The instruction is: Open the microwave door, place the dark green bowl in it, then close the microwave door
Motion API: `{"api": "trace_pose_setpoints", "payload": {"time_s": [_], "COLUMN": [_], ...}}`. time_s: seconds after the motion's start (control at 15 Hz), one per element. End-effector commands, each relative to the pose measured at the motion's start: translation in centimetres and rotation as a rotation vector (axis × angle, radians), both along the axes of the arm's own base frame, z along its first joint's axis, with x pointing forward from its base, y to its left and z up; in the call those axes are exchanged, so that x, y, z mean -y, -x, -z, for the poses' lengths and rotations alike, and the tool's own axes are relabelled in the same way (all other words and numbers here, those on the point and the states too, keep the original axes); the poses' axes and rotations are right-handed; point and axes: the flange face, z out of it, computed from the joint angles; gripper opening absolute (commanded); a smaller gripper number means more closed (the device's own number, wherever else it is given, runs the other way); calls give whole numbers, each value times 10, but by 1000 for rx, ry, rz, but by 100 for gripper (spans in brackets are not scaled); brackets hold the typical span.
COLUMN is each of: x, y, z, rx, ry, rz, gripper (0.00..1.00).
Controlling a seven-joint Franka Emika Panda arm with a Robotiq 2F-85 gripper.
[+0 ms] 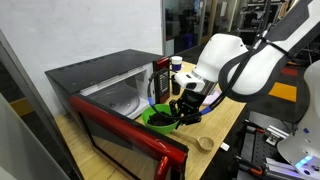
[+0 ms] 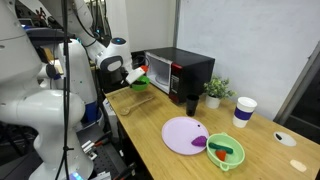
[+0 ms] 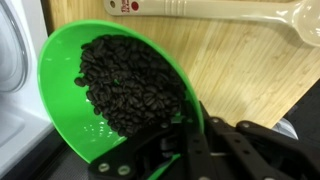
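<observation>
In an exterior view, left to right: the microwave [image 1: 100, 75], black-cased, its pale cavity exposed; the microwave door [image 1: 125, 135], red-framed with dark glass, swung open away from the microwave's front; the dark green bowl [image 1: 155, 118], held off the table just before the microwave's open mouth, beside the door's far end; the gripper [image 1: 183, 108], jaws clamped on the bowl's rim; a wooden spoon [image 1: 205, 143], lying on the table beyond the bowl from the microwave. In the wrist view, the bowl is filled with dark beans [image 3: 130, 85]. In an exterior view, a lavender plate [image 2: 180, 135] and a lime-green bowl [image 2: 228, 155] rest well apart from the microwave, to its right
</observation>
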Motion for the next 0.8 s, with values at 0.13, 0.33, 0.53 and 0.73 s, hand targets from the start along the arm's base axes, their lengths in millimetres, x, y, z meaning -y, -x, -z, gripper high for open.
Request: {"api": "trace_pose_setpoints", "payload": {"time_s": [0.13,0.33,0.53,0.73], "x": [-3,-3,-3,-3], "y": [-8,-9,-9,-9], "z": [8,8,8,8], "rx": [-6,-4,-4,-3], "ry": [12,12,12,12], "rz": [5,5,5,5], "gripper": [5,5,5,5]}}
